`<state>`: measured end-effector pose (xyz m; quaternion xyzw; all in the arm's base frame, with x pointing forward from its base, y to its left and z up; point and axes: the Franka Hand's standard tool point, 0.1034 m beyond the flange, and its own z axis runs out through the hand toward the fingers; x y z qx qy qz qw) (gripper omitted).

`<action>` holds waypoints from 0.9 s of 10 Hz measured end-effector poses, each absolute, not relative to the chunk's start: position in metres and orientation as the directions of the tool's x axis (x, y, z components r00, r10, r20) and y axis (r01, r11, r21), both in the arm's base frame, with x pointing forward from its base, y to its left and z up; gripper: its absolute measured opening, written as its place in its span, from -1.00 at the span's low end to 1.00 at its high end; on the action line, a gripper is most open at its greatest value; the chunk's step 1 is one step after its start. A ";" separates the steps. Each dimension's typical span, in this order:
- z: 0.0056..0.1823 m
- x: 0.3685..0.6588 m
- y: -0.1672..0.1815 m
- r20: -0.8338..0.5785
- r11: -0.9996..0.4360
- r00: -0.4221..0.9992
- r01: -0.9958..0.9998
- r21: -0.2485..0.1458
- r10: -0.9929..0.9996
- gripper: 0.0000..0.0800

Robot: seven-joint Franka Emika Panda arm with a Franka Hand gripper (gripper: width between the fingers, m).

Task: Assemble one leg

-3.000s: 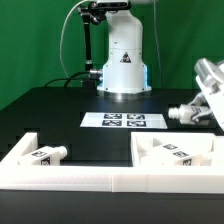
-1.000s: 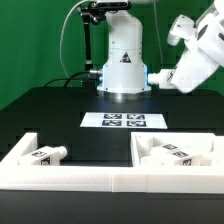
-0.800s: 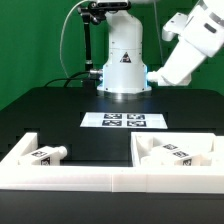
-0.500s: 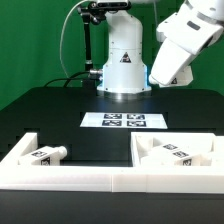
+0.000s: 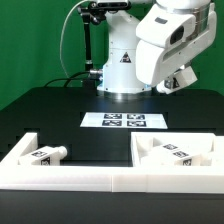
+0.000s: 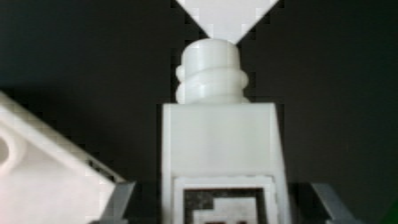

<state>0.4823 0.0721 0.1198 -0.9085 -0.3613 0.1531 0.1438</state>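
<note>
Gripper [image 6: 221,206] clasps the leg [image 6: 222,125] between its fingers.

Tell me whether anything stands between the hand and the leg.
Nothing visible does: in the wrist view the leg sits directly between the fingers of the hand, which is closed on it.

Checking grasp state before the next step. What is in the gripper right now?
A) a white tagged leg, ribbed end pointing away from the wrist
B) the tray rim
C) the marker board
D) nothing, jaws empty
A: the wrist view shows the leg clamped on both sides by the jaws of the gripper, with its tag near the jaws and its ribbed tip out ahead.
</note>
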 end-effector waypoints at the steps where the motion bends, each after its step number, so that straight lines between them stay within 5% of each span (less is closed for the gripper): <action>1: 0.118 0.489 0.067 -0.123 -0.699 0.710 0.620 -0.356 0.693 -0.30; 4: 0.114 0.492 0.052 0.011 -0.722 0.763 0.616 -0.315 0.646 -0.30; 6: 0.112 0.497 0.051 0.057 -0.765 0.825 0.545 -0.345 0.562 -0.30; 9: 0.111 0.517 0.046 0.210 -0.788 0.830 0.557 -0.261 0.517 -0.30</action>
